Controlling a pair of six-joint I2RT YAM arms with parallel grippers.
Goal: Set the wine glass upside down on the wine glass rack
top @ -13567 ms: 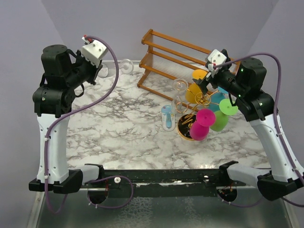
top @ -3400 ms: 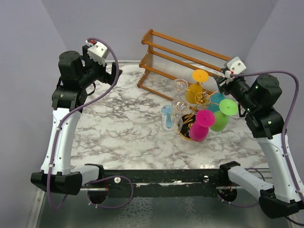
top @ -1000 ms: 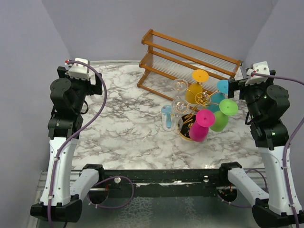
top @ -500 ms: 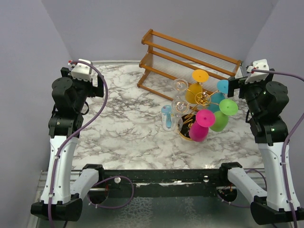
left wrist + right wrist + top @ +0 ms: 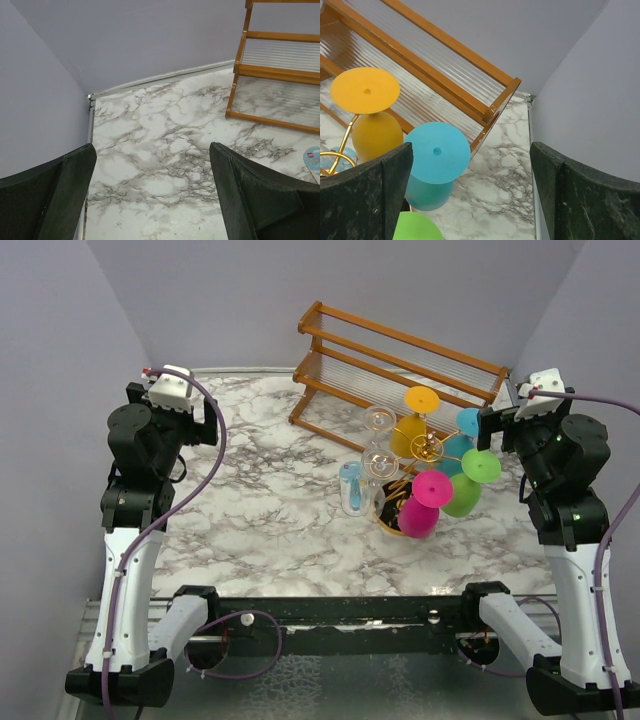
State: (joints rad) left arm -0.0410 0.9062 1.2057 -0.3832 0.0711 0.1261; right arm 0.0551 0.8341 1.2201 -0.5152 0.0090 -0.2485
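From above, the wine glass rack (image 5: 429, 448) is largely hidden behind the coloured glasses (image 5: 432, 490) hung on it. In the left wrist view the wooden shelf rack (image 5: 280, 75) runs off the top and right edges. A pale blue thing (image 5: 314, 159) is cut by the right edge and cannot be identified. In the right wrist view a green glass (image 5: 417, 227) is cut by the bottom edge, and only a curl of the wine glass rack shows at the left edge.
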